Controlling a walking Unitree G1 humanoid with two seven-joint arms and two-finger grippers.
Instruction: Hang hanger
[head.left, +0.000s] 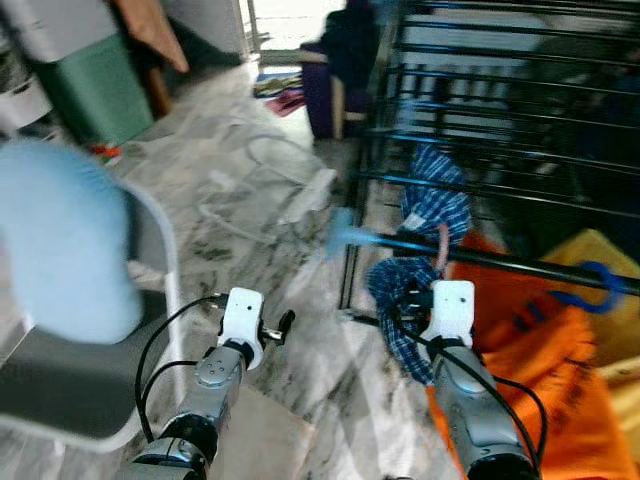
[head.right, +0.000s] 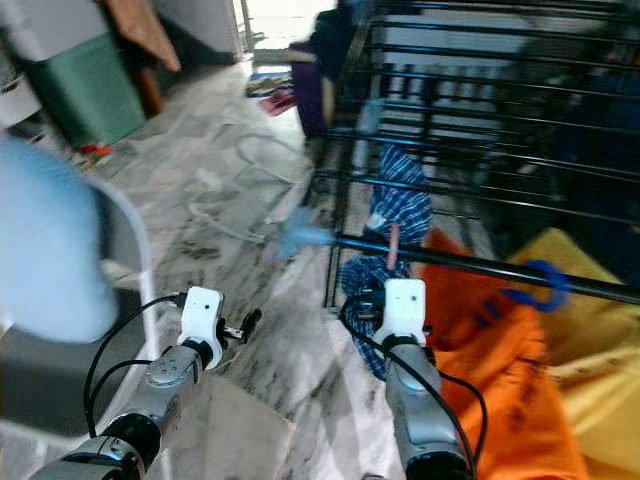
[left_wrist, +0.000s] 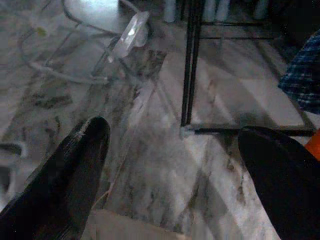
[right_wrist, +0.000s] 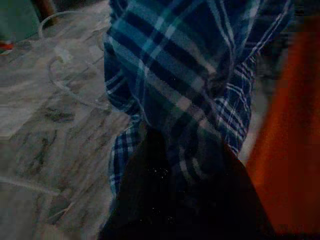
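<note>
Looks nearly done: right gripper (head.left: 418, 300) jaws clamped on the plaid shirt (head.left: 425, 215) on a hanger at the drying rack (head.left: 480, 185) rail on the right, left gripper (head.left: 283, 325) jaws spread open, idle above the floor (head.left: 270, 240).

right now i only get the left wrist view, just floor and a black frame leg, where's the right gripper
Observer: The right gripper is at the drying rack's front bar, its fingers buried in a blue plaid shirt on a hanger with its pink hook at that bar.
Operator: is it shut on the shirt
Observer: I can't tell; in the right wrist view the plaid cloth covers the fingers.
Operator: anything else on that bar
Observer: A blue hanger hook sits on the bar to the right of the shirt, above an orange garment.
Operator: and my left side
Observer: The left gripper is open over the marble floor, beside a grey chair with a light blue cushion against its back.
</note>
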